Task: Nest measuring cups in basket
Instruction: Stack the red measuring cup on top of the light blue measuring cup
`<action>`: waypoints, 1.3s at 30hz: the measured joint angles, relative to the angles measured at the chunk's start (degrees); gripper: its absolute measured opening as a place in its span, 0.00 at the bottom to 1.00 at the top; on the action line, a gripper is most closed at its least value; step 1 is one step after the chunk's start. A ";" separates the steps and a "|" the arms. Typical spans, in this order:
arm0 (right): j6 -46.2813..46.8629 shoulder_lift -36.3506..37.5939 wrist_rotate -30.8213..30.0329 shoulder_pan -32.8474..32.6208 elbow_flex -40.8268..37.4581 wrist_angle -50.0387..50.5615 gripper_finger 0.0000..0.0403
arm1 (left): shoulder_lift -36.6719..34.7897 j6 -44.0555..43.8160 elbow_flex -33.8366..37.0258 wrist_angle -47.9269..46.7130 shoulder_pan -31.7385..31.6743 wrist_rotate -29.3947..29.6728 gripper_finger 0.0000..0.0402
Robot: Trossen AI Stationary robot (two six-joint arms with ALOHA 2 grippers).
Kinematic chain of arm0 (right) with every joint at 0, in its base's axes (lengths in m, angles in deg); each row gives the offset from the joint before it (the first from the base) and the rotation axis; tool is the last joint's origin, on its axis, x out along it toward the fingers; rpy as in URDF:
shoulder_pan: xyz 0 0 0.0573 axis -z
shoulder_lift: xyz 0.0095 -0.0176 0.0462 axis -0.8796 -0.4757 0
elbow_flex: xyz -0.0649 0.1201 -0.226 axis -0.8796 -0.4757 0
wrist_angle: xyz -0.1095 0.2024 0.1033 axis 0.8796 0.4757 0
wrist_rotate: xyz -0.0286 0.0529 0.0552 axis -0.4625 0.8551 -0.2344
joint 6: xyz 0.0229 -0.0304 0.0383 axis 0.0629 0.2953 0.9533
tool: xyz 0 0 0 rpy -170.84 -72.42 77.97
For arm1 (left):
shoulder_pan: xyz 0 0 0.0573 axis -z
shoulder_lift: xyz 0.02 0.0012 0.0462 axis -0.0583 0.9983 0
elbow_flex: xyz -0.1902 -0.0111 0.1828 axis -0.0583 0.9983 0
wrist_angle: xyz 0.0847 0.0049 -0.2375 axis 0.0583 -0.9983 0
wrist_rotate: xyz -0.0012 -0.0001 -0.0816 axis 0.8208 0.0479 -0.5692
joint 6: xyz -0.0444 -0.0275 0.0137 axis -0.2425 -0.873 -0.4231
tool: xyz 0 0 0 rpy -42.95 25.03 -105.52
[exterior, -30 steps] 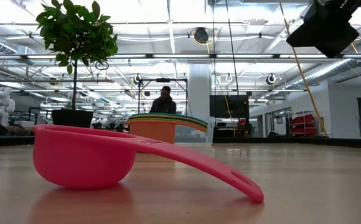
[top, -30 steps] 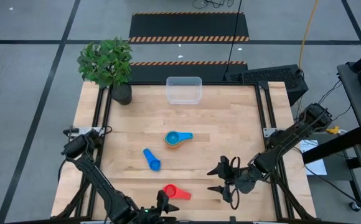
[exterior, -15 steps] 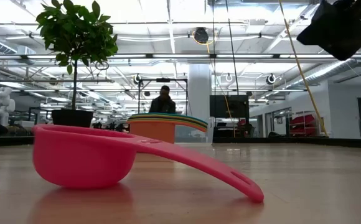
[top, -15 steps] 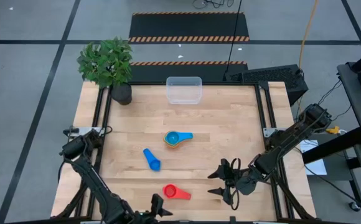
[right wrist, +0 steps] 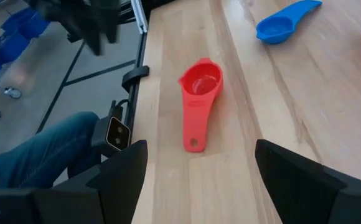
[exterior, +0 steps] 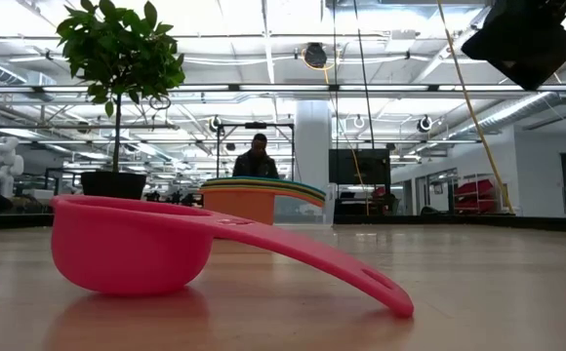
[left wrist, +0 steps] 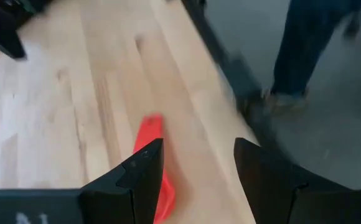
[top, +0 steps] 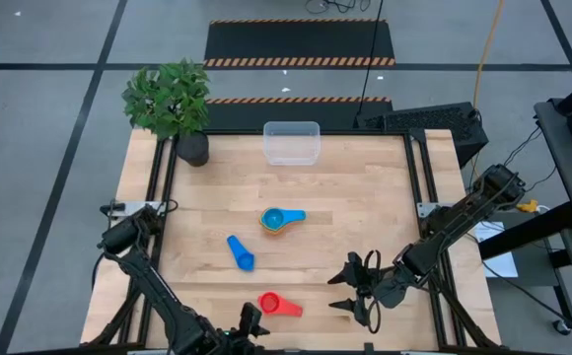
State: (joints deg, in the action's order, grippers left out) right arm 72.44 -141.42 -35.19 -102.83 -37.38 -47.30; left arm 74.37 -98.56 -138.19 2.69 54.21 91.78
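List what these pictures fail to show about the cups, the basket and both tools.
- Stack, high view: how many cups are nested; the light blue top cup covers all but an orange rim.
- Basket, low view: mostly hidden behind the stack.
- Blue cup, low view: not visible.
- Left tool, high view: partly cut off by the bottom edge; open over the red cup in its wrist view, which is blurred.
- Right tool: open, empty.

Wide grey floor (top: 39, 148) all around, black lines crossing it. Beyond the far edge, hazard-striped mats (top: 299, 44). A potted plant (top: 171, 104) sits far left. Bright ceiling lights (exterior: 263, 24), white column (exterior: 312, 156), and a person (exterior: 257, 158) in the distance.
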 joint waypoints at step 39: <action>-1.65 0.00 -0.22 0.00 0.02 0.02 0.73 | 4.48 3.67 8.16 -12.32 -5.24 -6.14 0.49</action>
State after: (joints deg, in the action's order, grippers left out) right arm 70.79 -141.42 -35.41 -102.83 -37.36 -47.28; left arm 78.85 -94.89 -130.03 -9.62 48.97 85.64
